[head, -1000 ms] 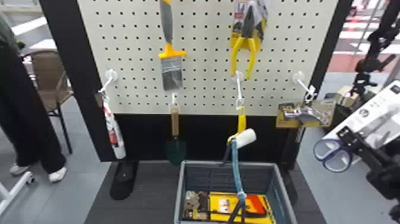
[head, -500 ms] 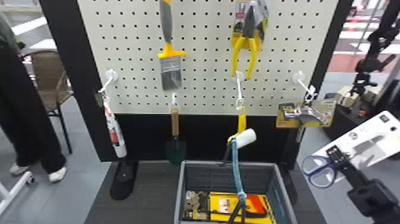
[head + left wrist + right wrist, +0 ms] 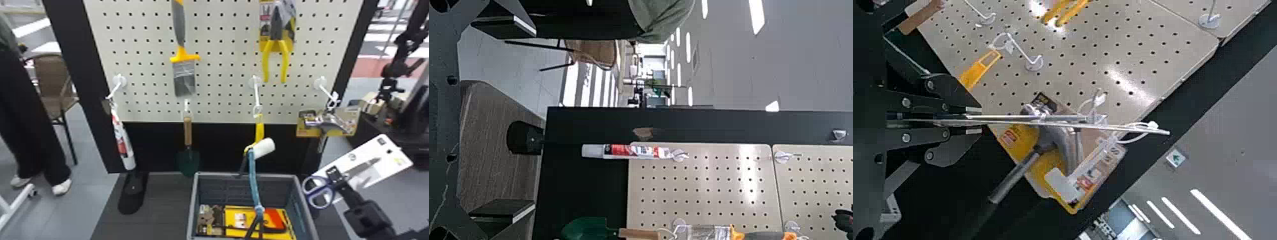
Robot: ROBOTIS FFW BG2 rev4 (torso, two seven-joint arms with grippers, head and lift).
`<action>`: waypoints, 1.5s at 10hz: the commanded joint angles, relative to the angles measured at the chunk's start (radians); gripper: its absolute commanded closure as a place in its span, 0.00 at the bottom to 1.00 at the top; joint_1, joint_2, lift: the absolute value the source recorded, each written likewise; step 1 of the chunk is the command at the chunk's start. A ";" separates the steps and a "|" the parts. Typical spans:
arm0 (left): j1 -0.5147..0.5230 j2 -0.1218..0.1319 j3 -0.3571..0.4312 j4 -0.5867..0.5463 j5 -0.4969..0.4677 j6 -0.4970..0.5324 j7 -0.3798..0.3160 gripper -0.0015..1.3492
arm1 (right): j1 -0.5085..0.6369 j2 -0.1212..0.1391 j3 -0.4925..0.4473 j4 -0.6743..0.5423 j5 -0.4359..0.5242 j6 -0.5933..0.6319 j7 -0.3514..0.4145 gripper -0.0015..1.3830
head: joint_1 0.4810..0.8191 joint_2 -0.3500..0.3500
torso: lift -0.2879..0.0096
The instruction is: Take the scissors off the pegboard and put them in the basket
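In the head view my right gripper (image 3: 335,178) is at the right, shut on the white-carded scissors (image 3: 320,191). Their blue handles lie just beside the right rim of the grey basket (image 3: 304,201), while the card slants up and away to the right. Seen edge-on in the right wrist view, the scissors' card (image 3: 1063,124) is pinched between the fingertips of my right gripper (image 3: 973,120). The left wrist view shows my left gripper (image 3: 504,120) open, its fingers wide apart with nothing between them.
The basket holds a yellow package (image 3: 236,228). Over it hang a white-headed tool (image 3: 263,149) and its blue handle. A carded hammer (image 3: 328,123) hangs above the scissors, a trowel (image 3: 188,161) left of the basket, and a white tube (image 3: 123,143) farther left.
My right gripper has carried the scissors left and down, closer to the basket's right side, and the card has come farther into the head view. The yellow-handled pliers have swung to the right; the other hanging tools have stayed put.
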 commanded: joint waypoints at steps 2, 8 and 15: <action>-0.011 0.019 -0.016 0.002 0.013 0.002 0.000 0.08 | -0.018 0.001 0.050 0.035 0.001 -0.004 -0.001 0.87 | 0.20 0.50 | 0.63; -0.013 0.015 -0.016 0.004 0.016 0.002 0.000 0.08 | -0.042 0.000 0.196 0.109 -0.043 -0.001 -0.001 0.87 | 0.20 0.50 | 0.63; -0.013 0.010 -0.016 0.009 0.016 0.000 0.000 0.08 | -0.072 -0.026 0.298 0.173 -0.075 0.039 0.001 0.85 | 0.20 0.50 | 0.63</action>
